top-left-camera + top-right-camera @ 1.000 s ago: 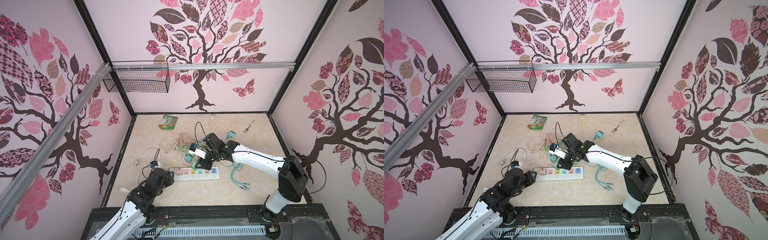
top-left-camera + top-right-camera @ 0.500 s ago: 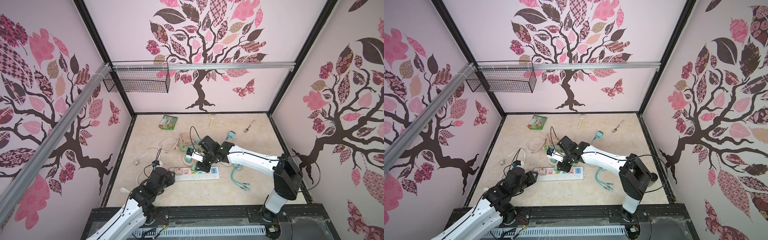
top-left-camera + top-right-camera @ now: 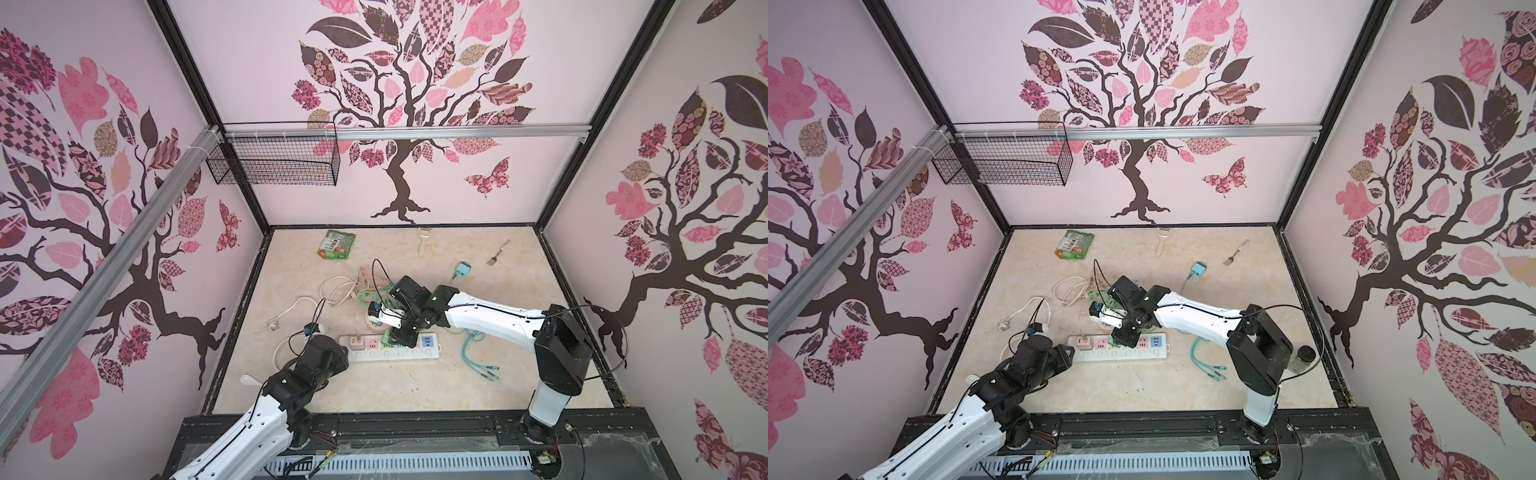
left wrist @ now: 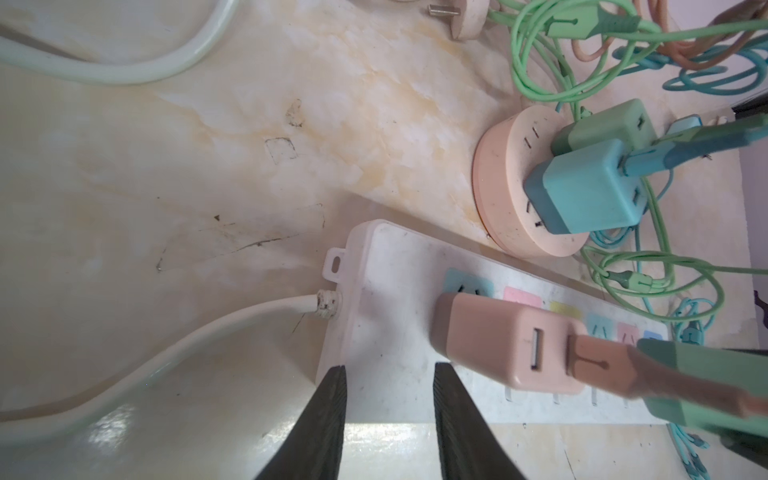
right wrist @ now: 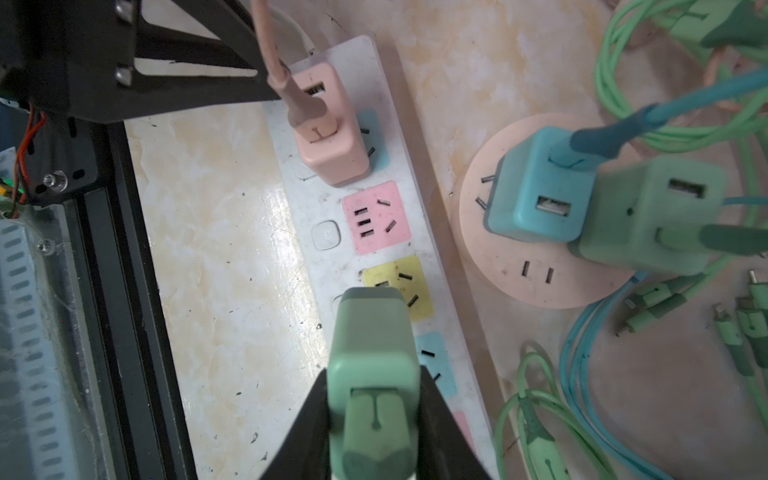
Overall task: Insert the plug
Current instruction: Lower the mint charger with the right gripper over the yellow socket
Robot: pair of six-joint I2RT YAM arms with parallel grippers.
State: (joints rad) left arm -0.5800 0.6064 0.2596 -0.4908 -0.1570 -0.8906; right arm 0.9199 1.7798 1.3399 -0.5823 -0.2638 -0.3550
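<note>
The green plug (image 5: 370, 328) is clamped between the fingers of the right gripper (image 5: 372, 374), standing over the yellow socket (image 5: 409, 286) of the white power strip (image 5: 307, 195); whether its prongs are in cannot be told. The left gripper (image 4: 388, 374) hangs with its fingers apart and empty over the strip's cord end, just beside a pink plug (image 4: 507, 349) seated in the end socket. A round pink socket block (image 5: 536, 274) lies beside the strip.

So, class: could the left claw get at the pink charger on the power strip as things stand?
Probably yes. The left claw hovers over the power strip, beside the pink charger, nothing between; the right claw with its green charger is farther along.
</note>
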